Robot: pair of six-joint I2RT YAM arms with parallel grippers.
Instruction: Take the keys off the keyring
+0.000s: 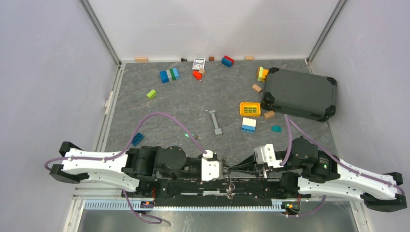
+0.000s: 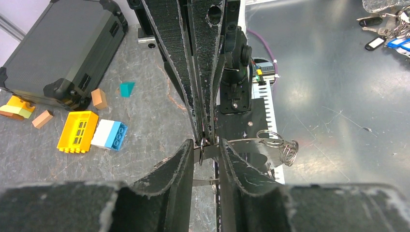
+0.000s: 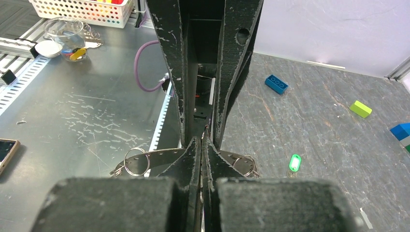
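Black left end effector (image 2: 207,145) narrowly parted, tip-to-tip with shut right end effector (image 3: 201,140).

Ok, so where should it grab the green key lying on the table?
The green key lies flat on the table with nothing touching it, so probably come straight down from above and pinch its green head across the narrow sides; that looks like its chunkiest part.

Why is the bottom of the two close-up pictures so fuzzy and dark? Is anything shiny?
Left wrist view: the left hand sits right by the lens, so its base blurs dark, and the metal surface shows pale glare. Right wrist view: same blur on the right hand; the green key looks bright. Top view: sharp, evenly lit.
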